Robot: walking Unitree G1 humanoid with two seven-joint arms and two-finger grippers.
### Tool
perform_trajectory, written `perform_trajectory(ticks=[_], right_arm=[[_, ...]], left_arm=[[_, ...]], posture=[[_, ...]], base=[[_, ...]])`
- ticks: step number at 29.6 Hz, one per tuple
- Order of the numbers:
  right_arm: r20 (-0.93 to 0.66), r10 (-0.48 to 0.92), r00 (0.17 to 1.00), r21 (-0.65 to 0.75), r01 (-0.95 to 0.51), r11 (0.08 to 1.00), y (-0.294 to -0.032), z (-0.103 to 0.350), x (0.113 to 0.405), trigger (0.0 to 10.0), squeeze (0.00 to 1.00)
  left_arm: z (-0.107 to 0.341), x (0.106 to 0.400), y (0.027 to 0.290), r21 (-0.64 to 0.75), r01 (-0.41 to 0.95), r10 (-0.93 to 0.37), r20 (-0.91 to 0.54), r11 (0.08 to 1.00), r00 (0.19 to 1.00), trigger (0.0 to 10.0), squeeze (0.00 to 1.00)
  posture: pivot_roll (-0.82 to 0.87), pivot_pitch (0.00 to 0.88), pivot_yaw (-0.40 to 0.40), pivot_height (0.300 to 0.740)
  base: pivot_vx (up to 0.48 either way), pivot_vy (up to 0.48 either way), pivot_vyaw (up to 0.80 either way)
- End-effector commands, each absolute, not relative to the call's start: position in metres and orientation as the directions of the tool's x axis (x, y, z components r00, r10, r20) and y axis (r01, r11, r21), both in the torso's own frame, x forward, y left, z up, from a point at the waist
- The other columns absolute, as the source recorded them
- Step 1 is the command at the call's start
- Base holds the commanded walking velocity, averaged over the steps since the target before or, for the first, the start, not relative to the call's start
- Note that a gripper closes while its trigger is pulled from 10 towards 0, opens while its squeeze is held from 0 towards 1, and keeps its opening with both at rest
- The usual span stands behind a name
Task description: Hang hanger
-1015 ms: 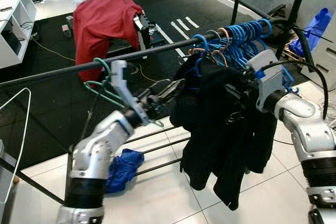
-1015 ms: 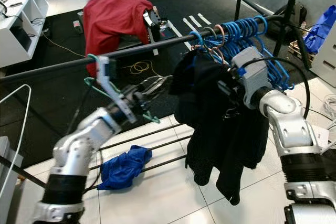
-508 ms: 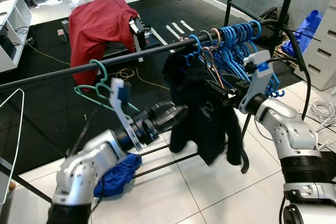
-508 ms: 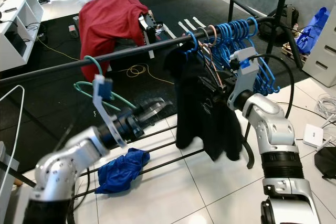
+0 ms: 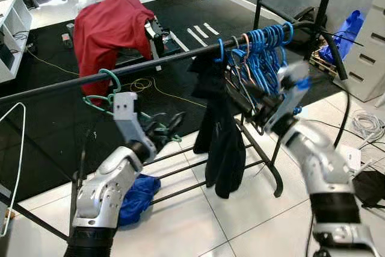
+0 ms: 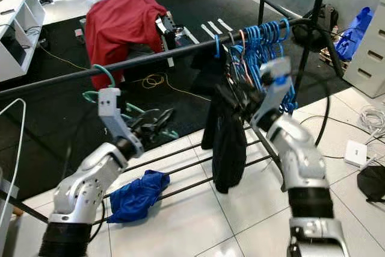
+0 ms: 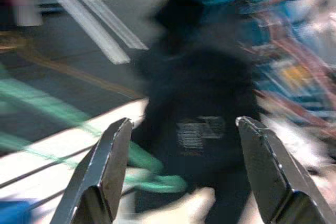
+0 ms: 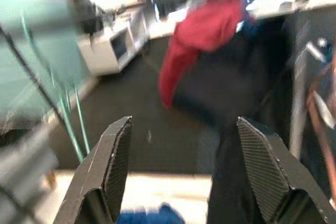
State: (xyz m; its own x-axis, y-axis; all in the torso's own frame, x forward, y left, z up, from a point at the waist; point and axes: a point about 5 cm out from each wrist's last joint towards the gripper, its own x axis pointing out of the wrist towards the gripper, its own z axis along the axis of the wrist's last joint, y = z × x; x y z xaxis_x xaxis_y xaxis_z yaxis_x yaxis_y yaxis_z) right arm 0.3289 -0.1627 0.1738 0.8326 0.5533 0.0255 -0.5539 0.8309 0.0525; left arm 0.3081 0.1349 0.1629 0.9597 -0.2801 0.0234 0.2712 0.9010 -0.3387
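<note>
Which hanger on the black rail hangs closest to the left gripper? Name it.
The lone green plastic hanger, hooked on the black rail just beyond the left gripper. The blue plastic hangers cluster far along the rail.

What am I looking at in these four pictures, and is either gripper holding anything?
It is a humanoid robot with two silver arms. The two wide pictures come from its head camera, looking down; the two blurred ones look along each wrist's black fingers. Ahead runs a black clothes rail carrying a green hanger, a dark garment and a bunch of blue hangers. A blue cloth lies over the rack's lower bars. The left gripper is near the green hanger, the right gripper by the garment. Both are open, holding nothing.
</note>
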Motion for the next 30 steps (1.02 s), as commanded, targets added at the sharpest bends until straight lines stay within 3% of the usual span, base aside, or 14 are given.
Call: perform_trajectory(ticks=[1, 3, 6, 10, 12, 16, 24, 30], right_arm=[[0.027, 0.576, 0.817, 0.019, -0.577, 0.817, -0.152, 0.176, 0.329, 10.0, 0.0], [-0.025, 0.605, 0.796, 0.021, -0.605, 0.796, -0.142, 0.159, 0.32, 10.0, 0.0], [-0.038, 0.639, 0.768, 0.053, -0.637, 0.769, -0.136, 0.15, 0.312, 10.0, 0.0], [-0.024, 0.661, 0.75, 0.086, -0.657, 0.749, -0.131, 0.146, 0.308, 10.0, 0.0], [0.004, 0.67, 0.742, 0.112, -0.667, 0.737, -0.128, 0.145, 0.305, 10.0, 0.0], [0.028, 0.674, 0.738, 0.122, -0.672, 0.731, -0.127, 0.146, 0.303, 10.0, 0.0], [0.015, 0.715, 0.699, 0.066, -0.714, 0.697, -0.121, 0.146, 0.294, 10.0, 0.0], [0.02, 0.757, 0.653, 0.043, -0.757, 0.652, -0.115, 0.146, 0.287, 10.0, 0.0]], left_arm=[[0.153, 0.307, 0.148, -0.309, 0.195, -0.211, -0.019, 0.931, 0.977, 10.0, 0.0], [0.146, 0.303, 0.166, -0.26, 0.055, -0.075, -0.067, 0.964, 0.995, 10.0, 0.0], [0.147, 0.298, 0.182, -0.235, -0.047, 0.034, -0.058, 0.971, 0.998, 10.0, 0.0], [0.147, 0.294, 0.192, -0.243, -0.106, 0.099, -0.041, 0.964, 0.994, 10.0, 0.0], [0.144, 0.294, 0.196, -0.311, -0.126, 0.125, -0.023, 0.942, 0.992, 10.0, 0.0], [0.143, 0.295, 0.193, -0.341, -0.099, 0.104, -0.003, 0.935, 0.995, 10.0, 0.0], [0.146, 0.297, 0.18, -0.297, -0.017, 0.023, 0.017, 0.955, 1.0, 10.0, 0.0], [0.146, 0.298, 0.172, -0.286, 0.059, -0.051, 0.033, 0.956, 0.998, 10.0, 0.0]], posture=[[-0.14, 0.101, 0.089, 0.74], [-0.14, 0.103, 0.086, 0.74], [-0.13, 0.111, 0.07, 0.74], [-0.12, 0.115, 0.066, 0.74], [-0.12, 0.12, 0.061, 0.74], [-0.12, 0.122, 0.061, 0.74], [-0.12, 0.126, 0.062, 0.74], [-0.12, 0.128, 0.057, 0.74]], base=[[0.0, 0.0, 0.8], [0.0, 0.0, 0.8], [0.0, 0.0, 0.8], [0.0, 0.0, 0.8], [0.0, 0.0, 0.79], [0.0, 0.0, 0.78], [0.0, 0.0, 0.0], [0.0, 0.0, 0.79]])
